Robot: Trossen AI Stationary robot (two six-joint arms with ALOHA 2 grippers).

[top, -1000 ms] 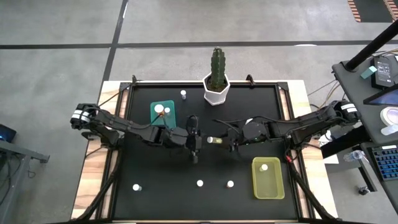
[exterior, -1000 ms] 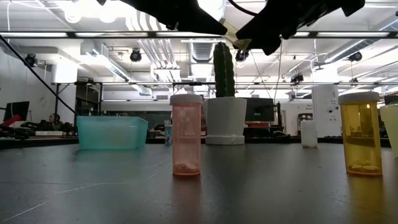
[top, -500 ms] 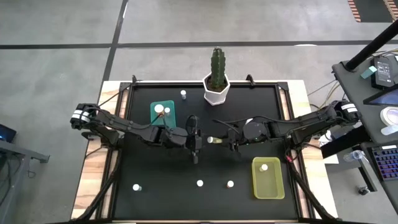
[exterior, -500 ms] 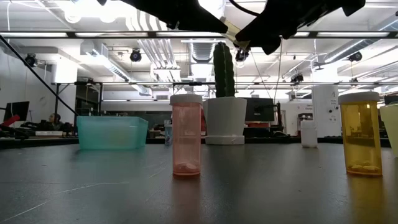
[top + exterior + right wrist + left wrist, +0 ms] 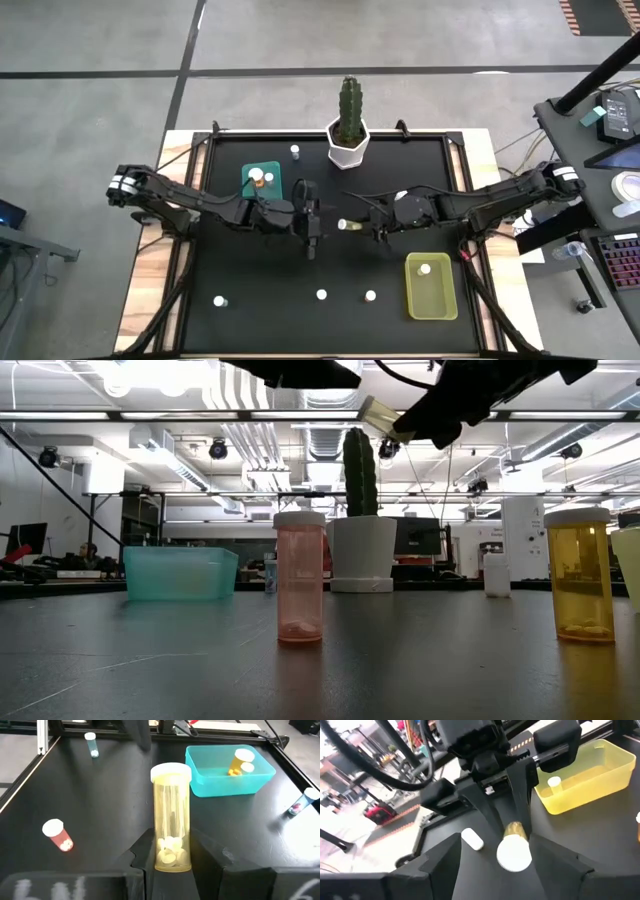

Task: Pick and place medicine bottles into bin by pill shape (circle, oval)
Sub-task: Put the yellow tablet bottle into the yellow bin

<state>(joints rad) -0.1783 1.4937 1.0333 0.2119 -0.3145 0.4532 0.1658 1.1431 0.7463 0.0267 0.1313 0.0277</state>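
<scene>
A yellow medicine bottle (image 5: 171,815) with a white cap (image 5: 514,854) hangs in the air over the middle of the black table, my right gripper (image 5: 366,228) shut on it. Pale pills lie at its bottom end. My left gripper (image 5: 318,222) stands open just to its left. Its fingers sit wide on either side of the cap in the left wrist view and touch nothing. In the low view the bottle (image 5: 378,415) shows high above the table. My right gripper pinches the bottle's bottom end (image 5: 170,860) between its two fingers (image 5: 202,847). The fingers come level from the table's right and lie along the bottle. The bottle is lifted clear and lies roughly level, its cap (image 5: 342,225) pointing toward the left arm.
A teal bin (image 5: 263,182) with two bottles sits at the far left, and a yellow bin (image 5: 431,287) with one bottle at the near right. Loose bottles stand near the front edge (image 5: 321,294), (image 5: 370,295), (image 5: 220,300) and at the back (image 5: 295,151). The cactus pot (image 5: 347,140) stands at the far middle.
My right gripper has shut on the bottle's bottom end. My left gripper has opened, let go of the cap end and drawn back a little toward the table's left edge. The bottle has stayed in the air, now held by the right gripper alone.
</scene>
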